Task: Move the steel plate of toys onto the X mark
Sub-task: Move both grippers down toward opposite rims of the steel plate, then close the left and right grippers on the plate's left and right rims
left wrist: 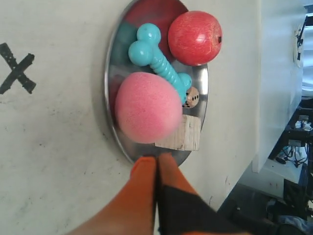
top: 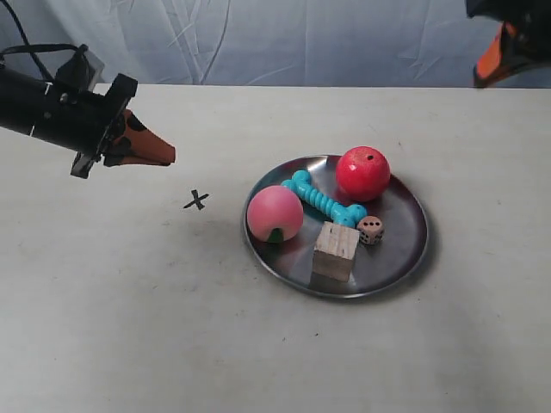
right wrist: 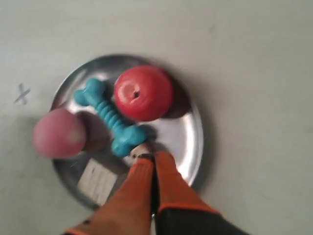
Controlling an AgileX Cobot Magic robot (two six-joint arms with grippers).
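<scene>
Left claw [left wrist: 156, 161] and right claw [right wrist: 153, 159] pressed together; toys [top: 323, 200] crowd steel plate [top: 400, 237] near X mark [top: 196, 200].

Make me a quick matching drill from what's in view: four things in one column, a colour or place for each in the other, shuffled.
Column one:
1. ball
2. peach
3. bone
4. X mark

Column two:
A. teal
B. black, outside the plate
C. red
D. pink

Pairs: 1-C, 2-D, 3-A, 4-B.
</scene>
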